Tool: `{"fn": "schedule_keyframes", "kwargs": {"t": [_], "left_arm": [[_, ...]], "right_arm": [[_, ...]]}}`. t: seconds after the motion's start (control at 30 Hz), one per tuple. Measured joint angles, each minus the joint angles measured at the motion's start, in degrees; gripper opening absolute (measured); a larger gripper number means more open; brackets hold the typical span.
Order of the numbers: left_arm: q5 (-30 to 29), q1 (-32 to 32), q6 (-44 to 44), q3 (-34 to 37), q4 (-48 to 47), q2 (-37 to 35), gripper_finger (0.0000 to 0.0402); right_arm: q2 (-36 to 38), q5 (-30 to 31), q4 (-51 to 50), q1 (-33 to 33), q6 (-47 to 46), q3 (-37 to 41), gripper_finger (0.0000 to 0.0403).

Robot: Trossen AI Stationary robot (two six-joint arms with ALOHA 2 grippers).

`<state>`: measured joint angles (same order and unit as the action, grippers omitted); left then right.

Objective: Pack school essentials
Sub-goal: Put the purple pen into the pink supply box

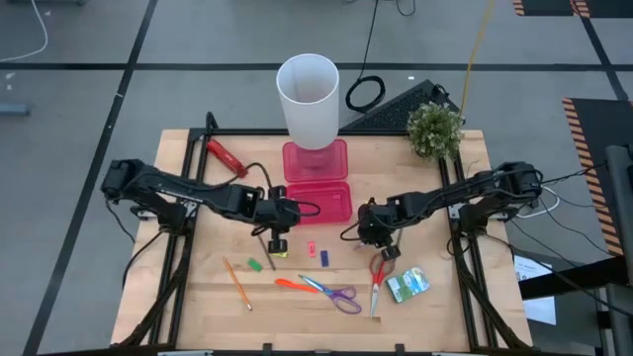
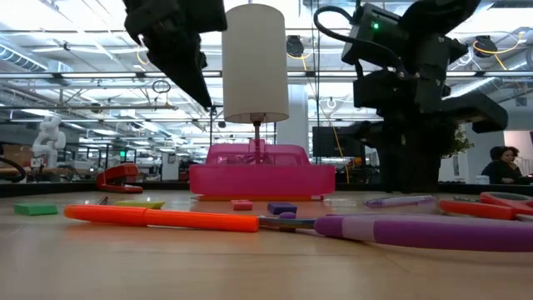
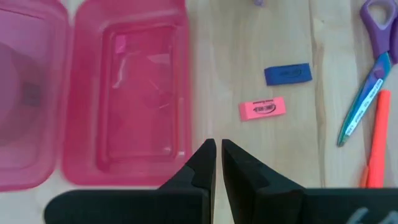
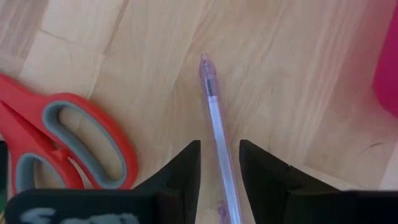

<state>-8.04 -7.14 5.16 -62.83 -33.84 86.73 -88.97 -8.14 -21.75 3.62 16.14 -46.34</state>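
An open pink case (image 1: pixel 318 198) lies at the table's middle. My left gripper (image 3: pixel 217 152) hovers shut beside the case's near edge, with nothing seen between its fingers. Pink (image 3: pixel 262 109) and blue (image 3: pixel 287 74) erasers lie just beyond it. My right gripper (image 4: pixel 219 155) is open and low over the table. Its fingers stand on either side of a purple pen (image 4: pixel 214 106) that lies flat on the wood. Red scissors (image 4: pixel 68 137) lie beside it. Purple scissors (image 1: pixel 336 295), an orange pen (image 1: pixel 292 285), an orange pencil (image 1: pixel 237 284) and a green-white packet (image 1: pixel 407 285) lie nearer the front.
A tall white-shaded lamp (image 1: pixel 309 94) stands on the case's far half. A red-and-black tool (image 1: pixel 226 155) lies at the far left and a small plant (image 1: pixel 433 129) at the far right. Green (image 1: pixel 254 264) and yellow (image 1: pixel 280 254) erasers lie near my left gripper.
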Motion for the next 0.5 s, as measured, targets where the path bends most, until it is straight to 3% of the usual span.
{"fn": "schedule_keyframes", "kwargs": {"t": [0.17, 0.5], "left_arm": [[3.1, 0.0, -1.2, 0.0, 5.4, 4.9, 0.0031], [3.5, 3.0, -1.6, 0.0, 10.8, 14.4, 0.0031]], "right_arm": [[0.0, -0.1, 0.9, 0.0, -0.1, 1.4, 0.0085], [0.3, -0.2, 5.1, -0.2, 0.9, 4.9, 0.0042]]}}
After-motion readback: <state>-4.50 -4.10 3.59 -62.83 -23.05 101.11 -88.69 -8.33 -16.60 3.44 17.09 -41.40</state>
